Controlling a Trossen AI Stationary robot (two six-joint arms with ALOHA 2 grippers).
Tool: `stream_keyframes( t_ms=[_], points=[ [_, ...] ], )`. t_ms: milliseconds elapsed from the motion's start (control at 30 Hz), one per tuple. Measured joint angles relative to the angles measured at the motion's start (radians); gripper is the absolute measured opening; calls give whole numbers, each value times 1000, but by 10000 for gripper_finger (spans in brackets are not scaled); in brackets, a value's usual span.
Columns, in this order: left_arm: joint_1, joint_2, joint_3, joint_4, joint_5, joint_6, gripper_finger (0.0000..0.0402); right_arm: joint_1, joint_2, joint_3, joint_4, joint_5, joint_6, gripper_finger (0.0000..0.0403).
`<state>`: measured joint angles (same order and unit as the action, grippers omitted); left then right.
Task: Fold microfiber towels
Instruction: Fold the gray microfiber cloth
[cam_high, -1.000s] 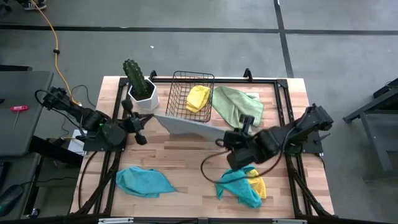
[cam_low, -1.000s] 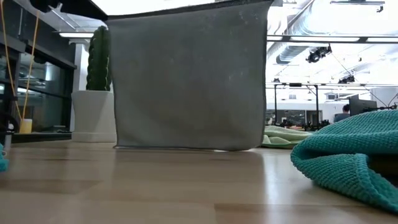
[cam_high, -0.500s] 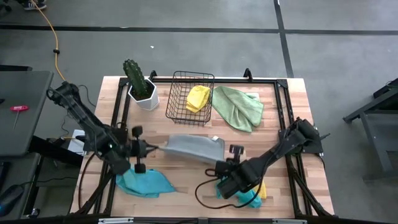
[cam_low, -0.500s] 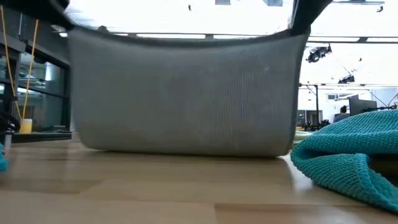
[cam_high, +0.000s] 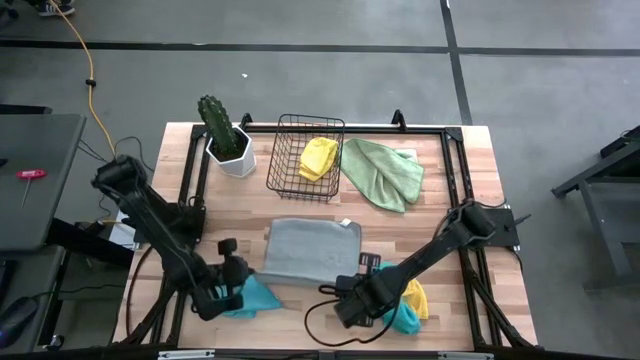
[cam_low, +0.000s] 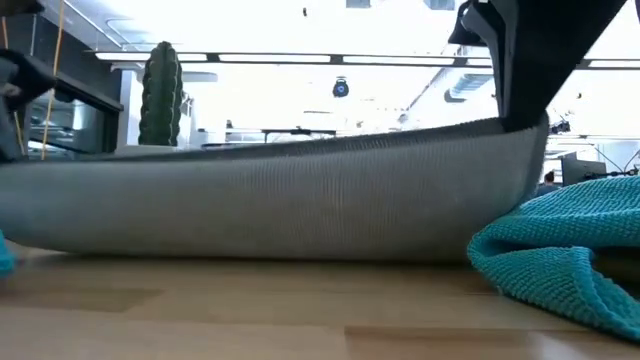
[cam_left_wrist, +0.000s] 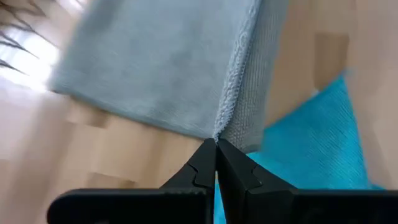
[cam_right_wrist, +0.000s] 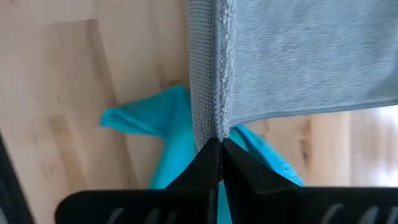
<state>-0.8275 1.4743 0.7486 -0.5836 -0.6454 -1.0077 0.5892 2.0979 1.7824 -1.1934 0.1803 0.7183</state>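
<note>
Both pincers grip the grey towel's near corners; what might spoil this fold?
1. The left pincer and right pincer pinch only the grey towel hem; a corner may slip free.
2. Teal towels lie under both corners and may get snagged or dragged.

A black wire basket (cam_high: 305, 160) stood on the wooden table (cam_high: 450, 195), well beyond the jaws, at the table's far edge. Just beside it, farther to the left jaws' side, a green cactus (cam_high: 218, 122) rose from a white faceted pot (cam_high: 232, 158); the cactus (cam_low: 160, 95) also showed in the low view. Off the table, past the left jaws' side, a yellow cable (cam_high: 92, 85) ran over the grey floor (cam_high: 330, 85), and a red-handled tool (cam_high: 30, 174) lay on a dark side surface (cam_high: 35, 210).
</note>
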Motion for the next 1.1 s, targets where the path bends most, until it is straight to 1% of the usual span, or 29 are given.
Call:
stream_keyframes(
  t_ms=[67,133,300,433,533,700,833,933,1100],
  points=[
    [9,24,0,25,30,19,0,0,2,0,8,-9,1,0],
    [25,27,0,15,27,23,0,-7,2,0,-4,4,22,0],
    [88,-1,1,-94,-67,38,0,-46,2,0,-93,95,83,0],
    [162,-9,1,-205,-100,35,0,-94,2,0,-145,160,134,0],
    [221,-9,1,-251,-127,46,0,-131,2,0,-179,194,167,0],
    [299,-6,1,-237,-158,122,0,-179,0,-16,-215,211,210,0],
    [352,-6,1,-215,-193,171,0,-211,0,-112,-202,208,242,0],
    [397,-6,1,-183,-203,208,0,-232,1,-190,-170,214,230,0],
    [475,-6,1,-80,-194,319,0,-260,1,-238,-159,237,220,0]
  ],
)
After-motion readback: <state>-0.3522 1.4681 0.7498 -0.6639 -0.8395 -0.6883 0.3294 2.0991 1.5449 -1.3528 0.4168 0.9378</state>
